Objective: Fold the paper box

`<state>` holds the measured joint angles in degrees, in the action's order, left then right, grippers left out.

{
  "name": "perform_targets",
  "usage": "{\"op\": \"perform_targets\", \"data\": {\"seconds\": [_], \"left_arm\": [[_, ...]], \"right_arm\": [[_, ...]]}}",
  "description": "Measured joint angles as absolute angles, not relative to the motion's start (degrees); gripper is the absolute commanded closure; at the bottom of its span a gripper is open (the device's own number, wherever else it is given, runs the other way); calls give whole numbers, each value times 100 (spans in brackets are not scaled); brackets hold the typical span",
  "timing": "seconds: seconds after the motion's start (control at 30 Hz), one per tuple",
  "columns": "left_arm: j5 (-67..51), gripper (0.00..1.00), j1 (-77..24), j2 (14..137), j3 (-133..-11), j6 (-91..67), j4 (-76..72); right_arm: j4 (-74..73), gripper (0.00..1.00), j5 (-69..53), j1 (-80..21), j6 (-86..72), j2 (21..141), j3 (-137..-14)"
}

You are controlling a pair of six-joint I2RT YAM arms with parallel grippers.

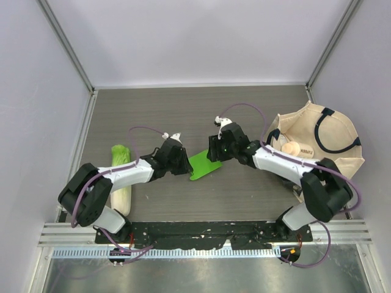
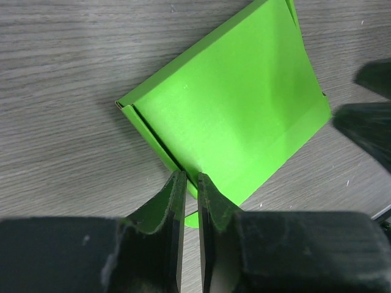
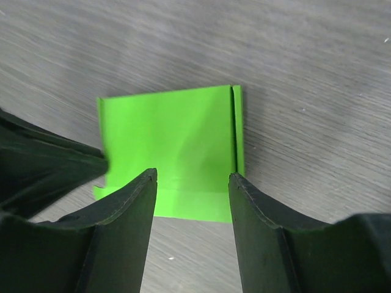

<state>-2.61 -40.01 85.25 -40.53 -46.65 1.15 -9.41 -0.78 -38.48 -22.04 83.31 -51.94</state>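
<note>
BOX: paper box is lying on the table, between the grippers | LEFT: left gripper is pinching one edge | RIGHT: right gripper is hovering above it, jaws apart | RISK: thin edge pinch could be slipping under a push, letting the card pivot and crease off-line

The bright green paper box is lying nearly flat mid-table, one panel folding over it, creases running along its edges.
</note>
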Motion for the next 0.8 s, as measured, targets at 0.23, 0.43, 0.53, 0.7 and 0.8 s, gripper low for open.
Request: {"op": "perform_targets", "data": {"seconds": [0.23,0.43,0.53,0.7,0.8], "left_arm": [[-261,84,-4001,8656,-4226,-4484,257],[-274,84,-4001,8748,-4307,-4386,353],[-314,80,-3942,8750,-4322,-4313,421],[-528,52,-3660,8547,-4324,-4300,637],[-703,36,-3380,8060,-4233,-4414,690]], "right_arm": [[-672,47,-1044,-3218,-1527,9155,-5124],[-242,63,-1428,-2915,-1461,9612,-5052],[130,68,-1525,-2915,-1525,9614,-4906],[908,70,-1664,-2902,-1796,9590,-4530],[1155,71,-1712,-2902,-1916,9590,-4414]]}}
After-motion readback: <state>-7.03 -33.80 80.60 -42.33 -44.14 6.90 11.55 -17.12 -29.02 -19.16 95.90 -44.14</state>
